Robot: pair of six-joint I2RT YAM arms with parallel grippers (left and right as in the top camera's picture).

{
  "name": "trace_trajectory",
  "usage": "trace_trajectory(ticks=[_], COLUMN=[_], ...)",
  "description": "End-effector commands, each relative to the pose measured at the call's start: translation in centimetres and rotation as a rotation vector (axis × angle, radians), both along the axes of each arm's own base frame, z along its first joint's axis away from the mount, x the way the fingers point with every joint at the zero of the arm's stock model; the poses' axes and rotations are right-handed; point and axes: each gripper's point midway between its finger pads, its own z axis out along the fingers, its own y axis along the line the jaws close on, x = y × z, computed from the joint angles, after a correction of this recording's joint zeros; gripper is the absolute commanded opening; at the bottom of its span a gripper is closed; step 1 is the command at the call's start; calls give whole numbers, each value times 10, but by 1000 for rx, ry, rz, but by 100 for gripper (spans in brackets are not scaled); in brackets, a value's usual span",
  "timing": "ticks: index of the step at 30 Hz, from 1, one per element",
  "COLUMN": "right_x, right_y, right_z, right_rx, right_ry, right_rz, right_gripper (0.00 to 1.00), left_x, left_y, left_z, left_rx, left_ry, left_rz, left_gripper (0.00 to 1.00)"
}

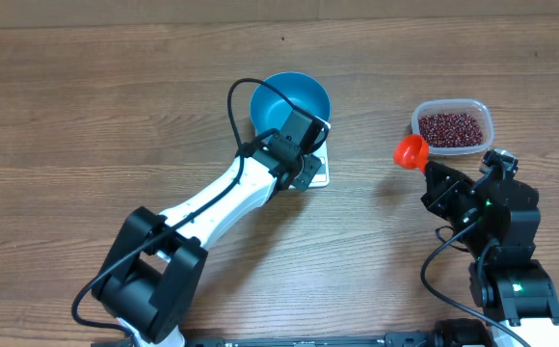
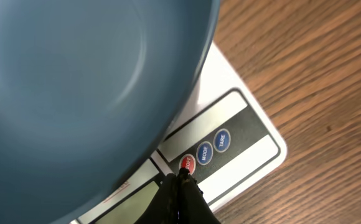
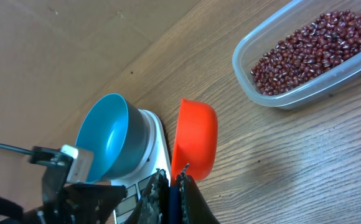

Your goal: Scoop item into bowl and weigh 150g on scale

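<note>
Round, deep, bright blue plastic bowl [image 1: 294, 96], mouth up, seated on flat white rectangular scale [image 2: 249, 162], centre-far; scale's button strip faces near; small dark red-maroon beans [image 1: 450, 127], loose heap in clear rounded-rectangular plastic tub [image 1: 417, 120], far right, long axis left-right; left arm stretched diagonally far-right, left gripper [image 2: 182, 180] clenched, empty, tip at red button [image 2: 187, 163]; right gripper [image 3: 174, 183] clamped on orange plastic scoop [image 3: 196, 140], just left of tub.

clear tub [image 1: 489, 123]; orange scoop [image 1: 412, 151] near it; wooden table [image 1: 67, 116]
</note>
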Motion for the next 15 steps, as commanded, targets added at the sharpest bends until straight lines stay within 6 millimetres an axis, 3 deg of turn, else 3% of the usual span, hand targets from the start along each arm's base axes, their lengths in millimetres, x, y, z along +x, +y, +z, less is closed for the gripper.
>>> trace_trajectory(ticks=[1, 15], right_x=[4, 8], right_y=[-4, -3], right_z=[20, 11], right_rx=[-9, -9], right_ry=[-50, -18], right_rz=[-17, -16], right_gripper=[4, 4], left_x=[-4, -12], left_y=[-1, 3], left_z=[6, -18], left_rx=[-3, 33], left_ry=[-7, 44], left_rz=[-22, -27], left_gripper=[4, 4])
